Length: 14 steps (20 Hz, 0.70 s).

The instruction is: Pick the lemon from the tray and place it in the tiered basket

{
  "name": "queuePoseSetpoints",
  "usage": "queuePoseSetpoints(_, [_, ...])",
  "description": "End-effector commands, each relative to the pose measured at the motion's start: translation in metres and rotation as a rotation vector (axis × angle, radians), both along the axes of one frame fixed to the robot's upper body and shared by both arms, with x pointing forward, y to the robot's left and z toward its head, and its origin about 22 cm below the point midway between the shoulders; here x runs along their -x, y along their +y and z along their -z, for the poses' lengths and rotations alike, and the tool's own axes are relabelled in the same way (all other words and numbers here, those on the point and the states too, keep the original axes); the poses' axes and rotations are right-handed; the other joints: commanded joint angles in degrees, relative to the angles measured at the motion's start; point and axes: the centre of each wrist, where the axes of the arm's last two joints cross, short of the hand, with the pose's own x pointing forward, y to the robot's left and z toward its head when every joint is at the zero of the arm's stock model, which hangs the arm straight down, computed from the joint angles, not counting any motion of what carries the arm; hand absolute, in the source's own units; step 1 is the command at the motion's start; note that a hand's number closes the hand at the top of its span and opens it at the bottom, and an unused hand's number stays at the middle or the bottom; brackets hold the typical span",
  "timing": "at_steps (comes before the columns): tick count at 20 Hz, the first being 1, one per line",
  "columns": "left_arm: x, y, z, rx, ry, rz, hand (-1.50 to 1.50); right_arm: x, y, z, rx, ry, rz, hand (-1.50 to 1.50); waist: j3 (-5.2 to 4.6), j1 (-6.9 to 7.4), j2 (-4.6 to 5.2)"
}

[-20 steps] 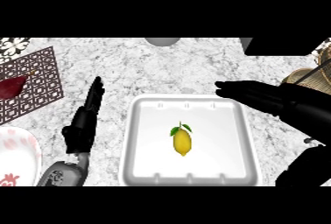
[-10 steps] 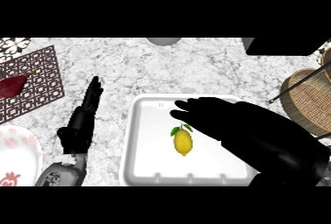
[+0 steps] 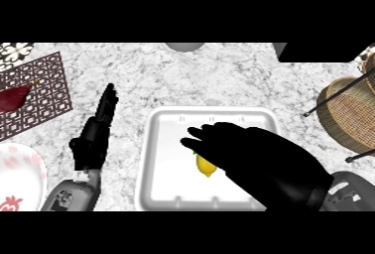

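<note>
1 lemon (image 3: 207, 167) lies in the middle of the tray (image 3: 167, 183), half hidden under my right hand (image 3: 249, 154), poised there to take it, though whether it has closed I cannot tell, while my left hand (image 3: 95, 136) rests straight-fingered left of the tray, out of the way, and the tiered basket (image 3: 351, 119) waits right of the tray.

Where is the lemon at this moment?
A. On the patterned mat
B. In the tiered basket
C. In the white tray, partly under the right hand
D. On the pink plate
C: the lemon lies in the white tray, its top hidden by the right hand; the tiered basket stands apart at the right.
</note>
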Motion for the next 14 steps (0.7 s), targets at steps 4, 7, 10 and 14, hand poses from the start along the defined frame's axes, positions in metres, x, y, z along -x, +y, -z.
queuePoseSetpoints(4, [-0.001, -0.007, -0.014, 0.006, 0.003, 0.008, 0.00, 0.012, -0.001, 0.021, 0.150, -0.025, 0.067, -1.50, 0.05, -0.17, -0.05])
queuePoseSetpoints(7, [0.004, -0.005, 0.009, 0.003, -0.001, 0.011, 0.00, -0.004, -0.013, 0.004, 0.158, -0.059, 0.050, -1.50, 0.02, -0.02, 0.07])
queuePoseSetpoints(10, [0.001, -0.003, -0.010, 0.002, -0.010, -0.001, 0.00, -0.021, -0.002, 0.015, 0.200, -0.072, 0.054, -1.50, 0.04, 0.31, 0.11])
queuePoseSetpoints(14, [0.002, -0.003, -0.020, 0.013, -0.013, 0.010, 0.00, -0.008, 0.004, 0.041, 0.224, -0.083, 0.020, -1.50, 0.06, 0.33, 0.10])
